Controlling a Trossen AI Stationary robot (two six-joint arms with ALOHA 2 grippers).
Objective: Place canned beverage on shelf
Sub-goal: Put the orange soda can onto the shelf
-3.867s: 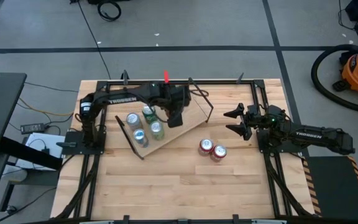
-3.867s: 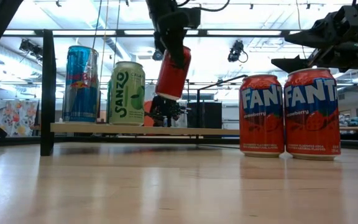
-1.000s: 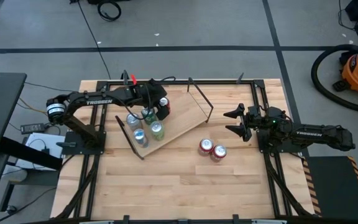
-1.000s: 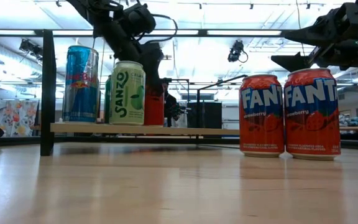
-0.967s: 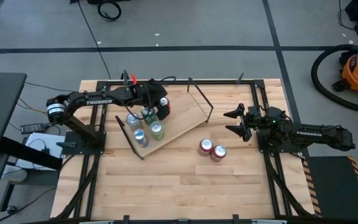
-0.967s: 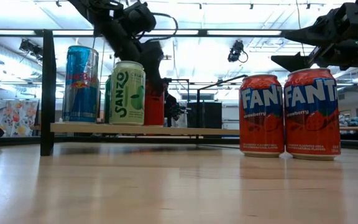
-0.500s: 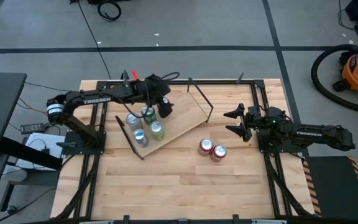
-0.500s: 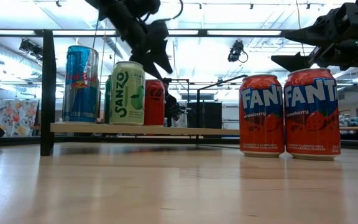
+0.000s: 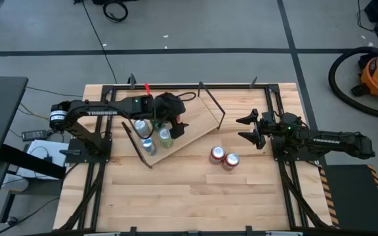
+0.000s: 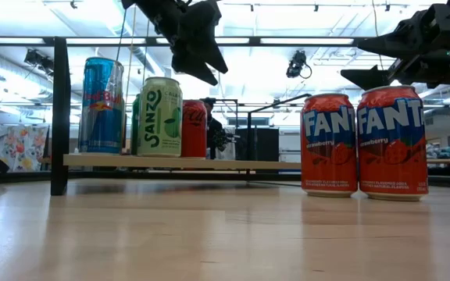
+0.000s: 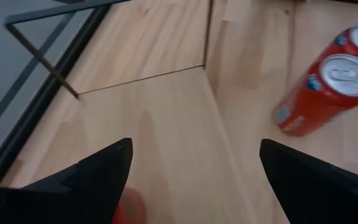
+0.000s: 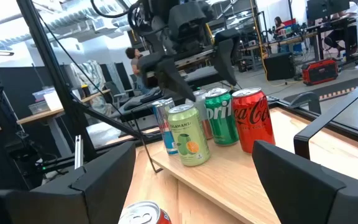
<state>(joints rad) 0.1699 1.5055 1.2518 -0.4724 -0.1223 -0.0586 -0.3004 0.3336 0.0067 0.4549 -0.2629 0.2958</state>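
The shelf (image 9: 195, 121), a light wood plank with black rod brackets, lies slantwise on the table. A red Coca-Cola can (image 10: 194, 129) stands upright on it beside a Sanzo can (image 10: 159, 117), a blue can (image 10: 102, 105) and a green Sprite can (image 12: 222, 118). My left gripper (image 10: 198, 58) hangs open and empty above the red can (image 12: 253, 118); my left arm hides that can in the high view. Two red Fanta cans (image 9: 223, 157) stand on the tabletop. My right gripper (image 9: 247, 129) waits open at the table's right side.
The two Fanta cans (image 10: 362, 142) stand close together on the table between the shelf and my right gripper. Black frame rails (image 9: 189, 86) run along the table's edges. The red Coca-Cola can stands under my left gripper.
My left gripper has let go of the red Coca-Cola can, opened wider and drifted a little toward the table's near edge. The can stays upright on the shelf beside the green cans.
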